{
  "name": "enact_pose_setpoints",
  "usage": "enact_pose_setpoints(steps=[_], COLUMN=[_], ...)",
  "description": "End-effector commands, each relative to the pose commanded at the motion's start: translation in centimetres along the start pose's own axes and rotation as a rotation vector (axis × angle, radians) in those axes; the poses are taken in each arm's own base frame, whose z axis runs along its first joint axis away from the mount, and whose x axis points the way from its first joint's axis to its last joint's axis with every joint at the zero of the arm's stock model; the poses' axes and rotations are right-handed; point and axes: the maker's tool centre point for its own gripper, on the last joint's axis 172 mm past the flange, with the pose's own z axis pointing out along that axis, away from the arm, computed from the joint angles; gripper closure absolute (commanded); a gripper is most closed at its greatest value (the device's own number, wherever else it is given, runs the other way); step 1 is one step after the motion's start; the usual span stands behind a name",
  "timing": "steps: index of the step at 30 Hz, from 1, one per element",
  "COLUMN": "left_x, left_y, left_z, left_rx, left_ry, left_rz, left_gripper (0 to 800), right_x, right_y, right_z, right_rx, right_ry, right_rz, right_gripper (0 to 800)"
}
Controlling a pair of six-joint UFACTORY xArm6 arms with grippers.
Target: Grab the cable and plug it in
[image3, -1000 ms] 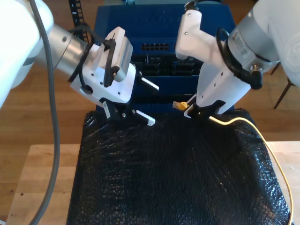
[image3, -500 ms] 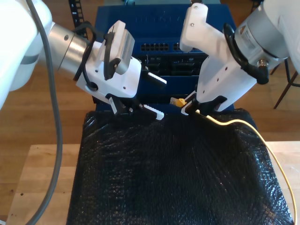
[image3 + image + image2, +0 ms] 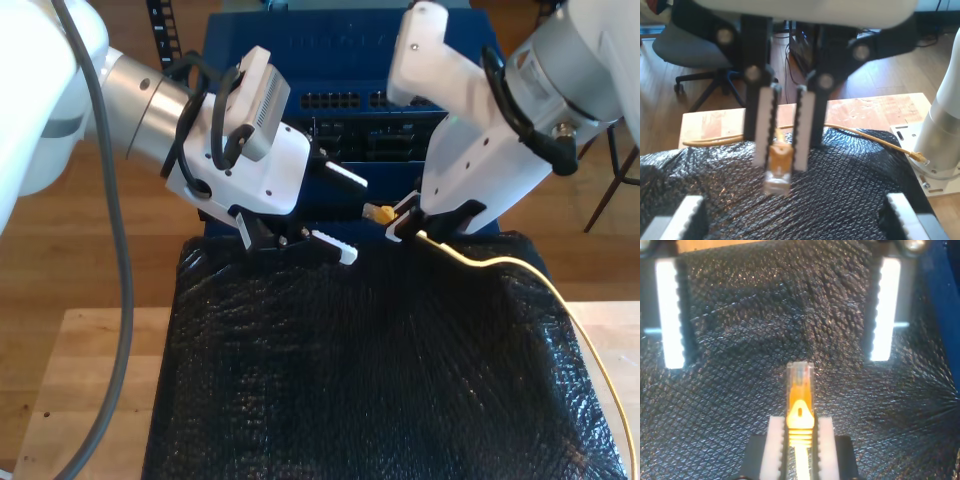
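My second gripper (image 3: 405,222) pinches the cable (image 3: 800,415) behind its plug, which points toward my first gripper (image 3: 345,215), jaws spread wide. Long axis runs along the second gripper's fingers (image 3: 774,442); the cord's far end leaves the exterior view.

My first gripper (image 3: 342,214) now sits further toward the exterior view's right and higher. My second gripper (image 3: 402,217), clamping the cable (image 3: 378,211), sits slightly higher too.

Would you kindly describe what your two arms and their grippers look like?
Both arms are glossy white with silver-grey metal wrist sections. My first gripper has a white housing, black linkages and white serrated fingertips, with a thick grey hose hanging beside its arm. My second gripper has a long white housing and a black cable looped round its wrist.
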Motion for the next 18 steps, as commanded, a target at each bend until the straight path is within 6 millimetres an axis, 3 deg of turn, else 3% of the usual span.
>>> enact_pose_setpoints(steps=[8,18], left_x=[0.2,2.4], left_y=[0.0,-0.7], left_z=[-0.1,-0.4], left_rx=[0.001,0.029], left_ry=[0.003,0.082], left_rz=[0.011,0.028], left_gripper=[11,11], right_x=[0.8,1.1], right_y=[0.2,0.4], right_z=[-0.5,-0.2], right_rx=[0.000,0.019], right_ry=[0.025,0.042], right_rz=[0.009,0.030], right_gripper=[796,796])
